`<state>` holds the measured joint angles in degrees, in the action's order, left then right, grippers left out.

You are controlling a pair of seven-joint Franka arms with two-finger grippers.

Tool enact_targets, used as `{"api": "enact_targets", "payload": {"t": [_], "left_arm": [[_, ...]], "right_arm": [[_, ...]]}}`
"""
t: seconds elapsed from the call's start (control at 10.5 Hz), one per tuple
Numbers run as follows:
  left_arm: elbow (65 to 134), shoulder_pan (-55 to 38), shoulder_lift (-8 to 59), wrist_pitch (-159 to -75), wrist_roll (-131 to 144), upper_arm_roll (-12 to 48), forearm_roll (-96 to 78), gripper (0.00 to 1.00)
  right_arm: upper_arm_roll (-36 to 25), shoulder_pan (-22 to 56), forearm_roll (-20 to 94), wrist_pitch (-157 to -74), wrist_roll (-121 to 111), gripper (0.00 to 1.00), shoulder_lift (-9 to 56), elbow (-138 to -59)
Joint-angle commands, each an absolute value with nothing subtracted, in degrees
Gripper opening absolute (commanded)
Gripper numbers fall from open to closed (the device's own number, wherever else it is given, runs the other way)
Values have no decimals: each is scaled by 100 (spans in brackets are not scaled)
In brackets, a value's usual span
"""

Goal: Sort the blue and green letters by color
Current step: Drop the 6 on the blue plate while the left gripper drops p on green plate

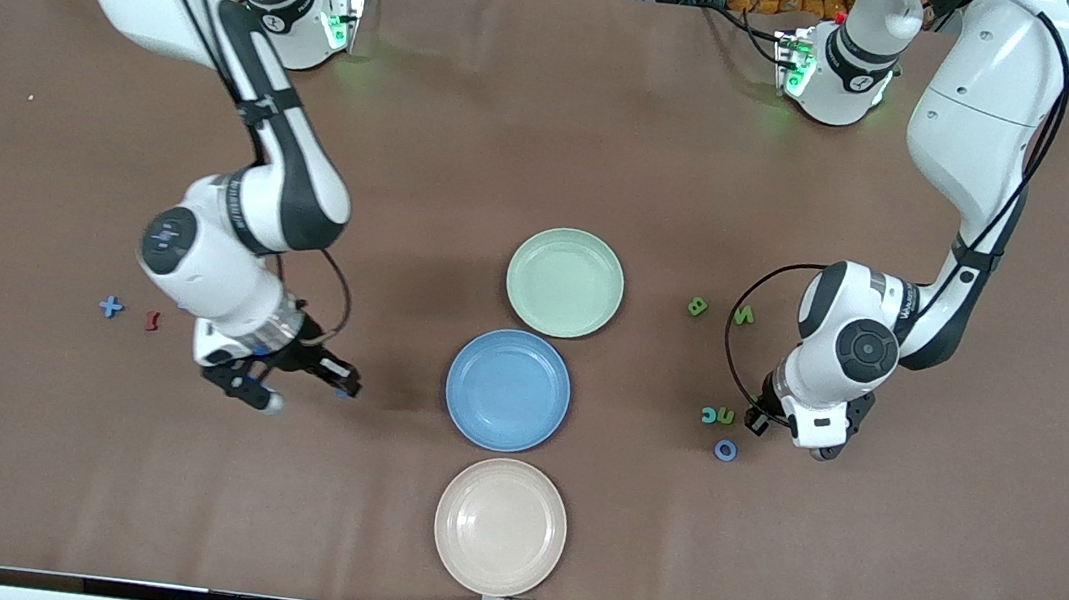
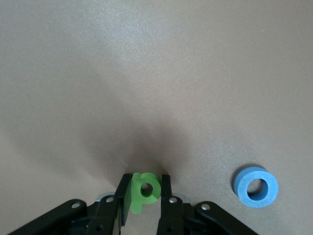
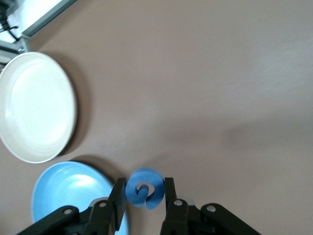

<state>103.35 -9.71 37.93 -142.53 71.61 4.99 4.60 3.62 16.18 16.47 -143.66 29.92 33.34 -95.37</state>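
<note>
My right gripper (image 1: 341, 387) is shut on a blue curled letter (image 3: 144, 188), raised over the table beside the blue plate (image 1: 508, 390), toward the right arm's end. My left gripper (image 1: 755, 418) is shut on a green P (image 2: 145, 191), low at the table toward the left arm's end. A blue ring (image 1: 726, 450) lies close by and also shows in the left wrist view (image 2: 255, 186). A teal letter (image 1: 708, 415) lies next to the left gripper. A green B (image 1: 697, 306) and a green N (image 1: 743, 315) lie beside the green plate (image 1: 565, 281). A blue plus (image 1: 111, 306) lies toward the right arm's end.
A beige plate (image 1: 500, 526) sits nearest the front camera, in line with the blue and green plates. It also shows in the right wrist view (image 3: 36, 105), as does the blue plate (image 3: 73, 196). A small dark red piece (image 1: 153, 321) lies beside the blue plus.
</note>
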Motion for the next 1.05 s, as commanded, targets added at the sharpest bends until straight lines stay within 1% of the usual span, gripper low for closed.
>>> {"api": "enact_targets", "payload": {"t": [0.0,0.19,0.29,0.48,0.57,0.67,0.76,0.95], "left_arm": [[10345,-1002,3622,-14274,7225,527,624,0],[10362,-1037,3507,-14247,7199,719,633,0],[10388,-1028,3402,-14204,7111,860,633,0],[10389,-1028,3235,-13818,7049,1246,624,0],[10389,-1028,3182,-13677,7092,1448,624,0],[10380,-1028,3173,-13476,7093,1624,624,0],[10362,-1028,3147,-13300,7119,1826,624,0],[10354,-1054,3129,-13131,7364,2257,624,0]], "right_arm": [[176,2362,1767,-14894,3707,6,4137,-8667],[44,2776,1767,-15300,4015,6,4446,-8526],[44,2899,1767,-15337,4086,8,4552,-8438],[44,3145,1758,-15398,4559,11,4728,-8298],[35,3233,1749,-15398,4744,27,4772,-8271],[18,3287,1740,-15390,4903,41,4772,-8279],[-17,3339,1723,-15390,5296,99,4764,-8288],[-219,3436,1478,-15337,5406,100,4755,-8288]]}}
